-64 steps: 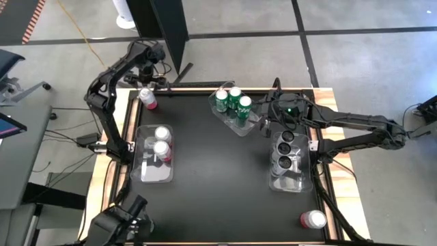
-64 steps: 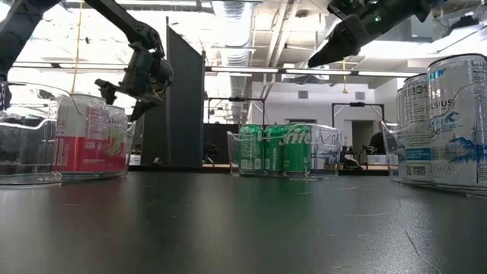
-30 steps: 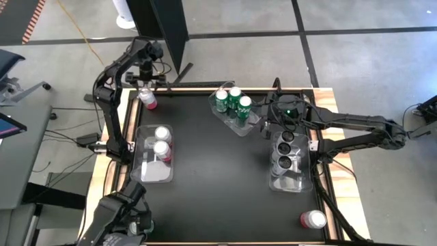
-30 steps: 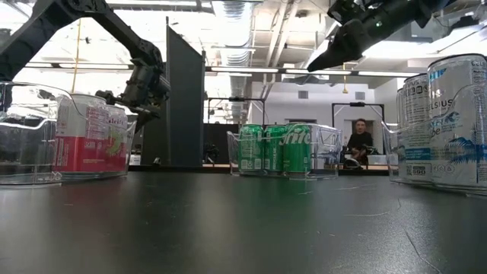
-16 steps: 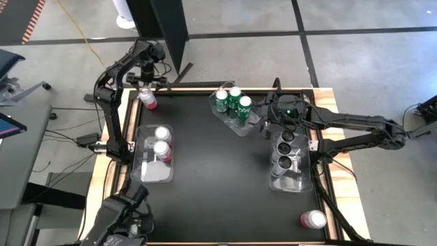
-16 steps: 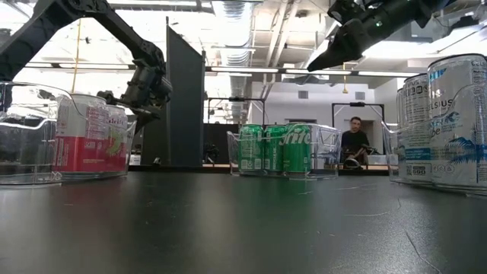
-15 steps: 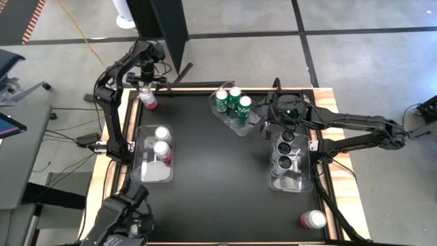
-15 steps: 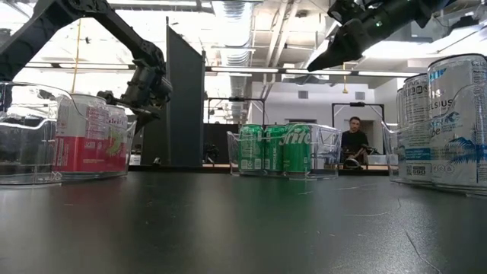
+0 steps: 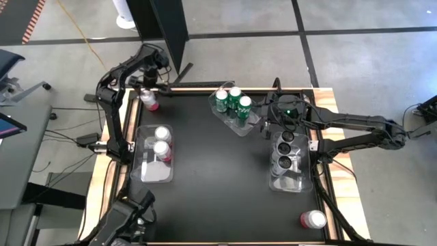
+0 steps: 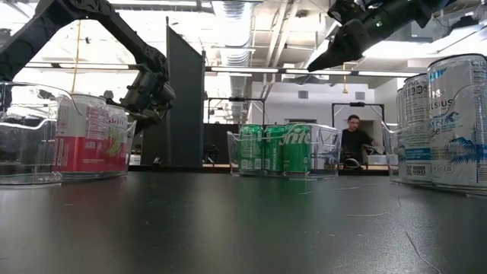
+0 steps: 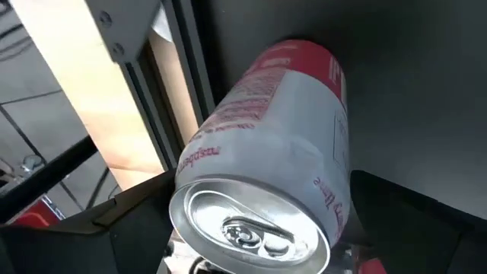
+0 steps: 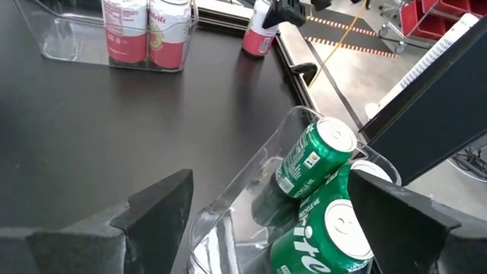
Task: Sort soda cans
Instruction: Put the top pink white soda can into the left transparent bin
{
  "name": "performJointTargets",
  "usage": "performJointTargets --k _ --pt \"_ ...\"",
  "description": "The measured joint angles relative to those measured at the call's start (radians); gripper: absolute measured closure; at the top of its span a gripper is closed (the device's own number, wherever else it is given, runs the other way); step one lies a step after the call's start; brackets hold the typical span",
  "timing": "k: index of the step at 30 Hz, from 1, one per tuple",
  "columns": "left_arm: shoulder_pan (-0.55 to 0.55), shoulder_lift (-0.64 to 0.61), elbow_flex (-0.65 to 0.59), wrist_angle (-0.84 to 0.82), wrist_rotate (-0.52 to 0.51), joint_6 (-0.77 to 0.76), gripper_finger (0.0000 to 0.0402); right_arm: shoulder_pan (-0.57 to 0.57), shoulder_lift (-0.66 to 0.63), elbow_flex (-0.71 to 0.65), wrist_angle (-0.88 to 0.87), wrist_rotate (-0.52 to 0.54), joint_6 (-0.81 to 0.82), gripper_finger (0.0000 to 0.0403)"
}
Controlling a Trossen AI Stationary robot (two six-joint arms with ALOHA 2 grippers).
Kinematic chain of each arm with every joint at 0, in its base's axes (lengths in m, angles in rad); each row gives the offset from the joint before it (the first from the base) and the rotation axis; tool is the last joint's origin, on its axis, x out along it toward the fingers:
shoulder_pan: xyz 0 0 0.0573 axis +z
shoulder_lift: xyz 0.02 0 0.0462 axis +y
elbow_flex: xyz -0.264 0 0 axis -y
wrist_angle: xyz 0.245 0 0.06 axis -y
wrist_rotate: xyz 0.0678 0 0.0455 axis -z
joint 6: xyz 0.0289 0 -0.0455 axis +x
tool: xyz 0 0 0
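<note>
A pink-and-white soda can (image 9: 150,101) stands upright at the table's far left corner. My left gripper (image 9: 151,80) hangs over it, open, with one finger (image 11: 114,221) on each side of the can's upper body (image 11: 266,152). My right gripper (image 12: 266,221) is open and hovers high above the near end of the bin of three green cans (image 9: 233,101); it touches nothing. Two pink cans (image 9: 161,145) stand in the left bin. White cans (image 9: 283,150) stand in the right bin. One more pink can (image 9: 313,220) sits at the near right corner. My left gripper comes down on the pink can slanting from above, its fingers standing on both sides of the body just below the silver top (image 11: 247,228). Whether the fingers touch the can I cannot tell. The can stands on the table.
Three clear bins sit on the black table: left (image 9: 147,174), far middle (image 9: 247,126), right (image 9: 290,179). A raised rail (image 9: 184,85) runs along the far edge beside the pink can. A dark panel (image 10: 185,99) stands behind the table, and a person (image 10: 352,141) is far off.
My left gripper has moved a little toward the table's right and come down closer over the pink can at the far left corner, turning slightly. The can stands where it was. In the background the person has shifted.
</note>
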Motion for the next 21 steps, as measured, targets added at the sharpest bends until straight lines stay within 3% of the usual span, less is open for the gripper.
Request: performJointTargets --k 8,16,21 --pt "-0.001 0.0 -0.004 0.022 -0.013 0.0 0.0037 0.0 0.0 0.0 0.0 0.0 0.004 0.0037" --pt "-0.001 -0.001 -0.003 0.044 -0.041 0.005 0.0087 0.0 0.0 0.0 0.001 0.0 0.006 0.0037" --pt "-0.001 -0.001 -0.003 0.056 -0.049 0.004 0.009 0.0 0.0 0.0 0.001 0.0 0.006 0.0037"
